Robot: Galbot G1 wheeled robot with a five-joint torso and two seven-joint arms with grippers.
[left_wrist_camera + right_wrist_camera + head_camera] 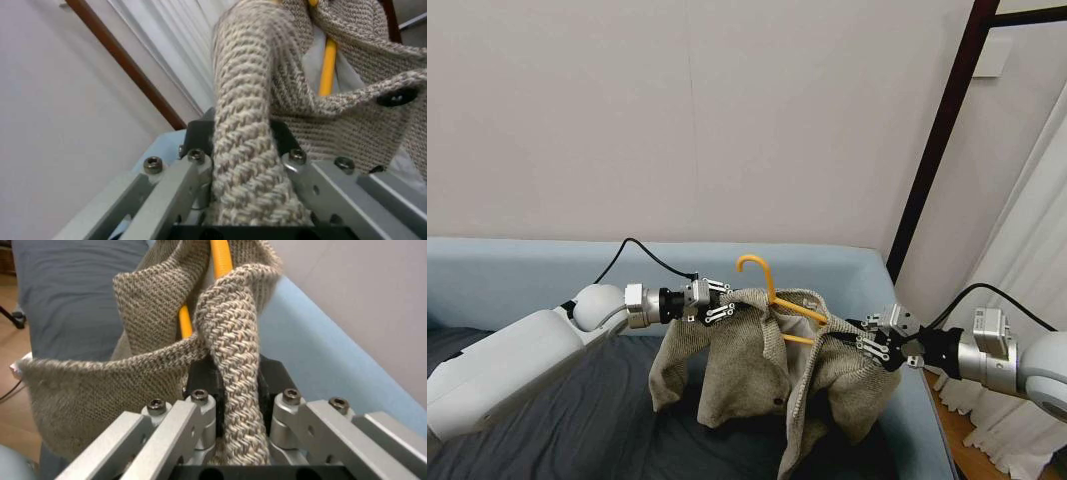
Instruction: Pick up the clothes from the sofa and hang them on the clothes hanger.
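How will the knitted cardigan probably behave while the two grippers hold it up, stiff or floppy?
Probably floppy: the cardigan sags in folds between the left gripper and the right gripper. Its thick, coarse knit likely resists slipping out of either shut gripper. It may slide on the smooth yellow hanger.

A beige knitted cardigan (737,370) on a yellow plastic hanger (771,285), pinched between the left gripper (725,304) and right gripper (873,346), barred the right half of the light blue sofa (517,275). Open air lay above the hanger. A dark slanted pole (940,135) stood past the sofa's right end.
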